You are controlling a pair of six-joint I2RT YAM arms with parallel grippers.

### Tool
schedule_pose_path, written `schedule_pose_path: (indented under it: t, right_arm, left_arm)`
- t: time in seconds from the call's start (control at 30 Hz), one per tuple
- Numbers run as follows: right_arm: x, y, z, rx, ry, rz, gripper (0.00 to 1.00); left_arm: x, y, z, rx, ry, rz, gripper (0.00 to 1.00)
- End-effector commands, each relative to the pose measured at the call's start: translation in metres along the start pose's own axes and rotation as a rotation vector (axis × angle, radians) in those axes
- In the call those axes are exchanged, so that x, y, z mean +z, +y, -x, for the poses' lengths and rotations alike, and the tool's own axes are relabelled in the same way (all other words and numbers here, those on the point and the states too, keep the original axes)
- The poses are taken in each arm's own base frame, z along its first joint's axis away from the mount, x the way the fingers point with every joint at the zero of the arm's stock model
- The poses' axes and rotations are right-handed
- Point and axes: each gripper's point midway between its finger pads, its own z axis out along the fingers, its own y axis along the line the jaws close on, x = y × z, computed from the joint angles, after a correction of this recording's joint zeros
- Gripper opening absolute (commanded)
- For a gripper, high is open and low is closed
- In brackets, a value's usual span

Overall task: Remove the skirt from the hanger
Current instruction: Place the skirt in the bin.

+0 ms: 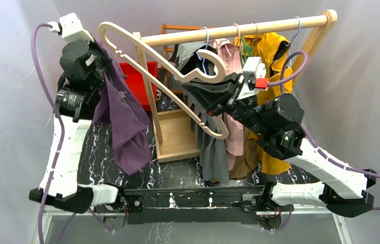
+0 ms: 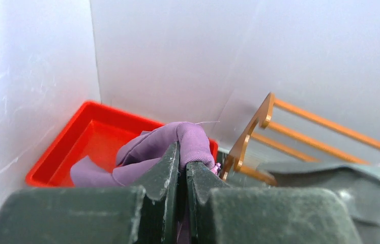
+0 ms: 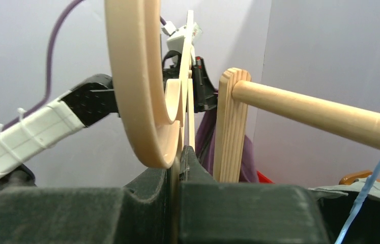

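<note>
The purple skirt (image 1: 126, 127) hangs free from my raised left gripper (image 1: 105, 63) at the left, apart from the hanger. In the left wrist view the jaws (image 2: 183, 160) are shut on a fold of the skirt (image 2: 187, 140), which bulges over the fingertips. The pale wooden hanger (image 1: 172, 71) is bare and tilted, its long end pointing up and left. My right gripper (image 1: 192, 84) is shut on it near its hook. In the right wrist view the hanger (image 3: 137, 91) curves up out of the shut jaws (image 3: 180, 155).
A wooden clothes rack with a round rail (image 1: 238, 30) stands behind, with grey, pink and yellow garments (image 1: 269, 51) on it. Its upright post (image 3: 231, 127) is close beside the hanger. A red bin (image 2: 91, 137) sits in the back left corner. An orange wooden frame (image 2: 320, 122) stands behind.
</note>
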Motion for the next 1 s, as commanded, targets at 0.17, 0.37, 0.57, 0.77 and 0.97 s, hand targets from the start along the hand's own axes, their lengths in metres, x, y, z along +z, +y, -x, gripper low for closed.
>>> schedule_pose_path:
  t: [0.17, 0.37, 0.57, 0.77, 0.97]
  right_arm:
    - [-0.008, -0.006, 0.078, -0.010, -0.191, -0.041, 0.00]
    - [-0.016, -0.012, 0.088, -0.004, -0.209, -0.081, 0.00]
    - [-0.017, -0.013, 0.096, 0.000, -0.199, -0.090, 0.00]
    - [-0.018, -0.021, 0.099, 0.001, -0.164, -0.136, 0.00]
    - [-0.017, -0.025, 0.097, -0.018, -0.155, -0.153, 0.00]
  left_arm:
    - [0.028, -0.040, 0.150, -0.076, -0.561, -0.057, 0.00]
    - [0.066, -0.052, 0.189, -0.063, -0.793, -0.015, 0.00]
    - [0.117, -0.022, 0.203, -0.211, -0.907, -0.074, 0.00]
    - [0.150, -0.023, 0.194, -0.186, -0.965, -0.143, 0.00]
    - [0.166, -0.012, 0.191, -0.138, -1.016, -0.171, 0.00]
